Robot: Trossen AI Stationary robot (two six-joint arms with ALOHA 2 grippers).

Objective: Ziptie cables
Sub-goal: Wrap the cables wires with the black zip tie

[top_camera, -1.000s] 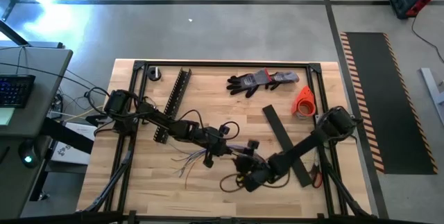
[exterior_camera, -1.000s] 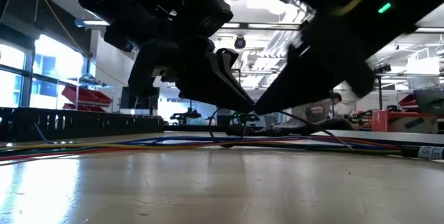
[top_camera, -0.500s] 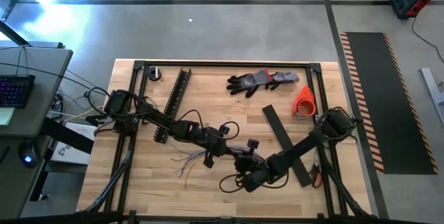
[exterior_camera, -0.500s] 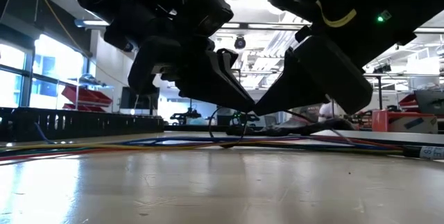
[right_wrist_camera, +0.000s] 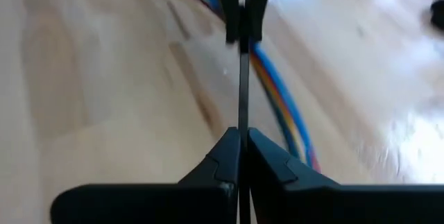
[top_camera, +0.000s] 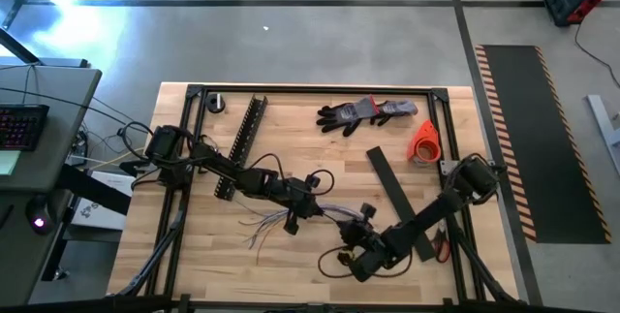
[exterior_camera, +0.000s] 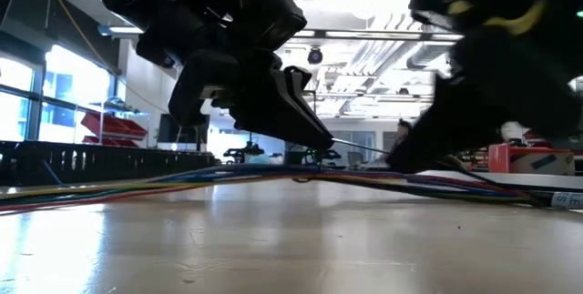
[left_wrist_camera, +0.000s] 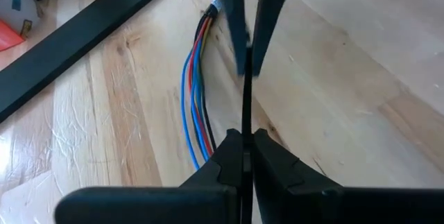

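Note:
The cables [top_camera: 260,224] are thin blue, orange, red and dark wires lying along the table's middle; they also show as cables [left_wrist_camera: 198,113], cables [right_wrist_camera: 281,102] and cables [exterior_camera: 182,183]. A thin black zip tie [exterior_camera: 363,147] runs straight between my two grippers just above them. My left gripper [exterior_camera: 330,143] comes in from the table's left and is shut on one end. My right gripper [exterior_camera: 393,159] comes in from the right and is shut on the other end. I cannot tell whether the tie goes around the cables. My left gripper pinches the zip tie [left_wrist_camera: 245,130] between its two shut fingers and points slanting down from the table's left. The tie leaves the fingertips along the fingers' line, straight and taut, clear of the table. My right gripper pinches the tie's other stretch [right_wrist_camera: 242,123] between its two shut fingers and points slanting down from the table's right and near side. The tie runs on taut to the left gripper's fingers [right_wrist_camera: 229,2], above the cables.
A black slotted bar [top_camera: 242,143] lies slanted at the far left. A flat black strip [top_camera: 397,202] lies under the right arm. Grey gloves [top_camera: 366,112], an orange roll [top_camera: 424,141] and a small dark ring [top_camera: 215,104] sit near the far edge. Bare wood lies along the near edge.
My right gripper has shut, rolled about its own line and drawn away from the left gripper toward the table's right and near side. The zip tie now stretches straight between the two grippers. The cables under it have risen slightly at the middle.

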